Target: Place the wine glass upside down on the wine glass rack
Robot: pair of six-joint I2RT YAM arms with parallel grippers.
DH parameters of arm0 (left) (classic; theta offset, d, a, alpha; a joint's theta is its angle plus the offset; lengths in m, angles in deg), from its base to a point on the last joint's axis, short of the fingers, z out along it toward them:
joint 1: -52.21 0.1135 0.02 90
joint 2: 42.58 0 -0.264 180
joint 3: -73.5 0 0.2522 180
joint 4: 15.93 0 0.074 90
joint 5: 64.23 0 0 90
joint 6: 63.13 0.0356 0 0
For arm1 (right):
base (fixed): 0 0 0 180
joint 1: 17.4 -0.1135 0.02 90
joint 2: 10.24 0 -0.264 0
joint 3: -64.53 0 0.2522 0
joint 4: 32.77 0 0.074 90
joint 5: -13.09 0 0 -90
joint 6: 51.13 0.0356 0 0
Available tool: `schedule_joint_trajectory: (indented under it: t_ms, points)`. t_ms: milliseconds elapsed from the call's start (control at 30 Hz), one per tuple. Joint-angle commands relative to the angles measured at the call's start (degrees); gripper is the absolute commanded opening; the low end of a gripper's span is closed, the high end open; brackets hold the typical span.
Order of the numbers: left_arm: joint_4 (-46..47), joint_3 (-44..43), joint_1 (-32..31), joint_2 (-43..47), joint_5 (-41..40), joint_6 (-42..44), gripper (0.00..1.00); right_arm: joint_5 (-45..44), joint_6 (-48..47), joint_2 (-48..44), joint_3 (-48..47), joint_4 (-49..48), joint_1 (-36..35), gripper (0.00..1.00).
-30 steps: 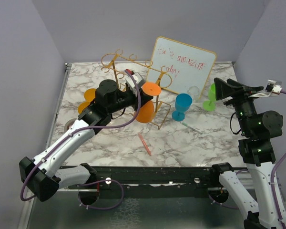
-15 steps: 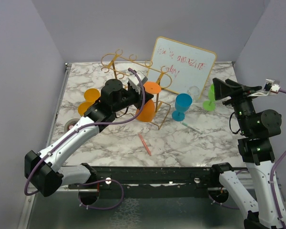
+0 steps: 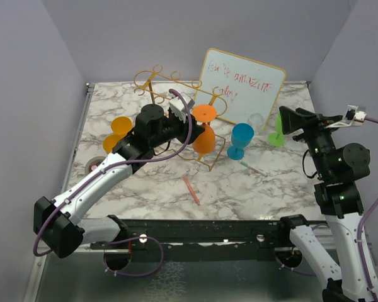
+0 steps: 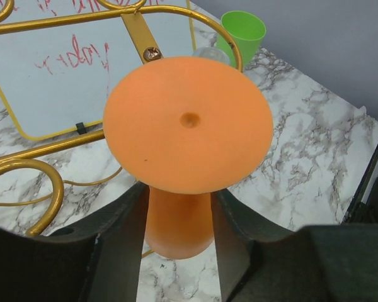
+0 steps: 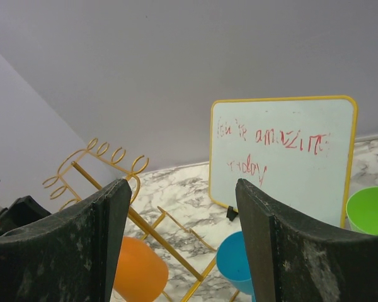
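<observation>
**A:** How is the left gripper (image 4: pixel 178 207) set?

**B:** Its jaws flank the stem of the orange wine glass (image 4: pixel 188 126), very close on both sides. I cannot tell whether the pads touch it, because the wide foot hides that spot.

**A:** And the glass itself?

**B:** It is upside down at the right end of the wine glass rack (image 4: pixel 137 31). The foot sits on top across the gold rails and the bowl hangs below, mouth down.

**A:** The right gripper (image 5: pixel 183 195)?

**B:** Spread wide with nothing between its fingers, raised over the right side of the worktop (image 3: pixel 271 189).

**A:** Other glasses?

**B:** A blue glass (image 3: pixel 242 135) stands upright just right of the rack, mouth up. A second orange glass (image 3: pixel 120 126) sits left of the rack, and I can't make out its posture. A green glass (image 3: pixel 276 138) is partly hidden behind the right arm. A clear glass (image 3: pixel 257 121) barely shows against the whiteboard (image 3: pixel 246 85).

**A:** Room to move?

**B:** The whiteboard leans just behind the rack. The near half of the worktop is open marble carrying a red pen (image 3: pixel 191 190)
</observation>
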Motion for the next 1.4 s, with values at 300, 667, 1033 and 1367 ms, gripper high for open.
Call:
schedule_joint_trajectory:
  t_ms: [300,667,1033,1367]
  points:
    - [-6.3,3.3,0.0,11.9,-6.6,0.8,0.72,2.7,-2.2,3.4,-3.1,14.5,-0.3,0.73]
    - [-5.5,5.0,0.0,23.4,-14.9,1.1,0.99,0.0,-2.4,21.2,-8.3,29.1,-0.4,0.71]
    - [-4.6,0.0,0.1,21.7,-14.2,-4.8,0.99,-10.2,1.5,34.6,-10.8,22.8,-0.4,0.62]
    - [-5.9,-2.1,0.1,19.2,-15.4,-5.0,0.99,-15.6,0.0,45.0,-15.8,23.4,-1.8,0.53]
